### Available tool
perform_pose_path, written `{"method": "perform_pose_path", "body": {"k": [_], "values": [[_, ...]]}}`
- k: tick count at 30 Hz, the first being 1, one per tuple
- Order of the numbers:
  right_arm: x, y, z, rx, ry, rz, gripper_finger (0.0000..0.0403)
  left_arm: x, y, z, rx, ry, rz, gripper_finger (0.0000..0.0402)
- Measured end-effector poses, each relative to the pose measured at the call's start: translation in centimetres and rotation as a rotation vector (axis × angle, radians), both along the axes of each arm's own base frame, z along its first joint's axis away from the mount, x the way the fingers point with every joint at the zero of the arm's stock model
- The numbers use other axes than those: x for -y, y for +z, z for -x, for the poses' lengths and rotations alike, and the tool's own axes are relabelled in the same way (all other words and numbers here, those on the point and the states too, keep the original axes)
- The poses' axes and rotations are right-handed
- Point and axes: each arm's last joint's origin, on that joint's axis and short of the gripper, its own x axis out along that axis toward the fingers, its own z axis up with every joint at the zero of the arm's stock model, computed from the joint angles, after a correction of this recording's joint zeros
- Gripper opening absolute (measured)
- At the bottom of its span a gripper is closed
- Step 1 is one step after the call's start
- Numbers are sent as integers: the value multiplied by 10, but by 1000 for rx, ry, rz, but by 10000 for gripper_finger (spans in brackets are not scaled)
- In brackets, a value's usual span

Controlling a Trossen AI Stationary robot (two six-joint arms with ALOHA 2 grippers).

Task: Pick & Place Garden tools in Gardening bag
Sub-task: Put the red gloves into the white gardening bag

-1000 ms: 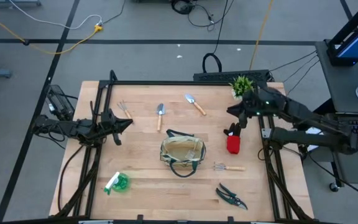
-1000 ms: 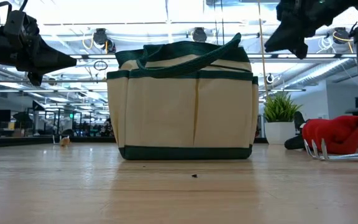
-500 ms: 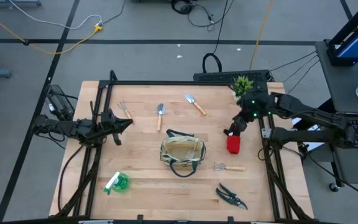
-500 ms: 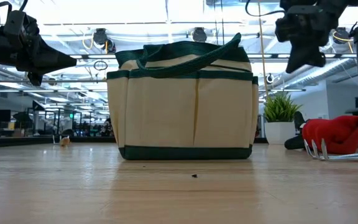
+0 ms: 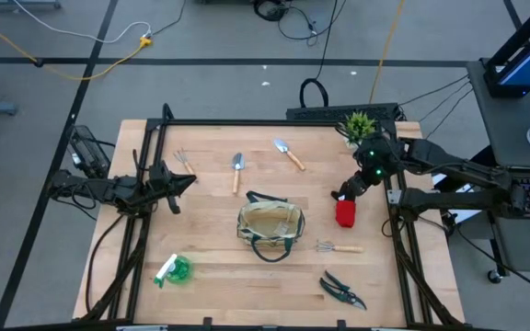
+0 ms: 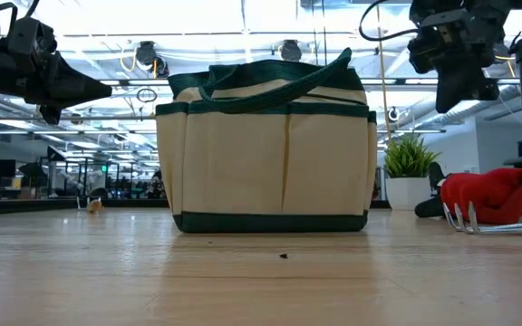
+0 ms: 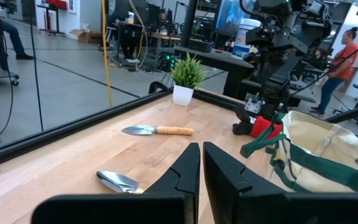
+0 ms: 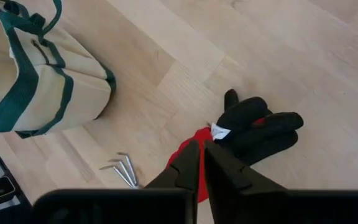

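Since a second ago the right gripper (image 5: 351, 185) has swung in from beside the plant (image 5: 358, 123) and down over the red-and-black glove (image 5: 344, 209), its fingers now closed with nothing between them, poised above the cuff, apparently for a top-down grab. Nearest the front edge lie shears (image 5: 341, 290), a green-and-white item (image 5: 174, 269) and a rake (image 5: 338, 246), each with open board around it. Mid-table the bag (image 5: 270, 225) stands mouth-up, clear on all sides; beyond it lie two trowels (image 5: 289, 154) and a fork (image 5: 184, 160), and the left gripper (image 5: 188, 180), shut and empty, waits at the left edge.

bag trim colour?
Dark green, on the khaki gardening bag; the low view shows it best.
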Motion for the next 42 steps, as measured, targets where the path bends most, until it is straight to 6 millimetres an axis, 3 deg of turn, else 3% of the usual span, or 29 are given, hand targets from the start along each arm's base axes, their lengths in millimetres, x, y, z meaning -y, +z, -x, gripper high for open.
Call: {"method": "perform_pose_path", "body": {"k": [6, 14, 24, 29, 42], "values": [[-1, -1, 2, -23, -30, -27, 69, 0, 0, 0, 0, 0, 0, 24], [-3, -6, 7, -86, -74, -77, 173, 0, 0, 0, 0, 0, 0, 24], [-4, -39, 9, -163, -124, -133, 275, 0, 0, 0, 0, 0, 1, 24], [-3, -52, 6, -133, -164, -143, 294, 0, 0, 0, 0, 0, 1, 24], [-3, -94, 6, -117, -313, -216, 287, 0, 0, 0, 0, 1, 1, 24]]}}
